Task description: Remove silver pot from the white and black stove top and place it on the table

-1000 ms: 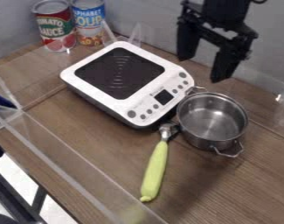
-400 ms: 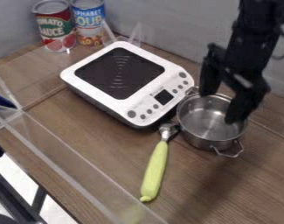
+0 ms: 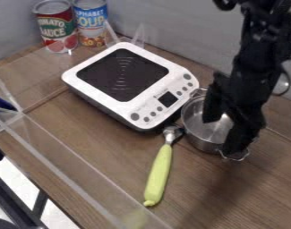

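silver pot partly hidden behind the claw, robot arm cut off at top

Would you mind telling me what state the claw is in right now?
Claw: open, over the pot; no grip on it that I can see.

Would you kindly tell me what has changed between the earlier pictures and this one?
The black robot gripper has come down and toward the camera, from beyond the shiny silver steel pot to over it, now hiding much of it. Nothing visibly taken hold of or let go. The pot, the white stove with black cooking surface, the green-handled utensil and the two cans stayed put.
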Robot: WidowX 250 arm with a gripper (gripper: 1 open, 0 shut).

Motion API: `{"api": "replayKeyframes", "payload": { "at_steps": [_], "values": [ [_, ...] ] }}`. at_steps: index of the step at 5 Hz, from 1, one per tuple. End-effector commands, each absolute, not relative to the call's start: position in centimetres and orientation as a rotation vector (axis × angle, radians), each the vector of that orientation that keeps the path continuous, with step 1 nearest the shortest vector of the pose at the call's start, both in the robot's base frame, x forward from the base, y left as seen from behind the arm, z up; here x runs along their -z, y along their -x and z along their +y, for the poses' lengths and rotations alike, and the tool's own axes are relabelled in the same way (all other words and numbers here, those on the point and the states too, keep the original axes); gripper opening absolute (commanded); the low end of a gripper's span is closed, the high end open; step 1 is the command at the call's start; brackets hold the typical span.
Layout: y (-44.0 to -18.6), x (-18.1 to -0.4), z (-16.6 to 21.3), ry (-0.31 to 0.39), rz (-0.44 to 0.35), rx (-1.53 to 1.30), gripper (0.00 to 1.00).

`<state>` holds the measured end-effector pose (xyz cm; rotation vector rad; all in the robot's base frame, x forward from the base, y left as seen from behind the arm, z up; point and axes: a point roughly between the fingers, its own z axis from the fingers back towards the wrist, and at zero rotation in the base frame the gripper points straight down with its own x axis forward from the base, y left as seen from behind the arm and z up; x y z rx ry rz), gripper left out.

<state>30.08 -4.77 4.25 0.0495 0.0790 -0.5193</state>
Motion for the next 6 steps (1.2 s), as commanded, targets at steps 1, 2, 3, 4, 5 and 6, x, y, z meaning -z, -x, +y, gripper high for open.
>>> {"api": "replayKeyframes", "payload": {
  "at_steps": [1, 2, 3, 4, 5, 6],
  "values": [
    [-29.7, -7.4, -5.2, -0.072, -0.004, 0.592, 1.0],
    [-28.9, -8.6, -5.2, -0.083, -0.024, 0.637, 1.0],
    [-29.1, -8.0, -4.8, -0.091, -0.036, 0.672, 1.0],
    [-29.5, -7.0, -4.4, -0.101, -0.048, 0.716, 1.0],
    [-29.8, -6.1, -3.5, -0.112, -0.051, 0.615, 1.0],
    [-29.9, -5.5, -2.6, -0.127, -0.06, 0.505, 1.0]
  ]
}}
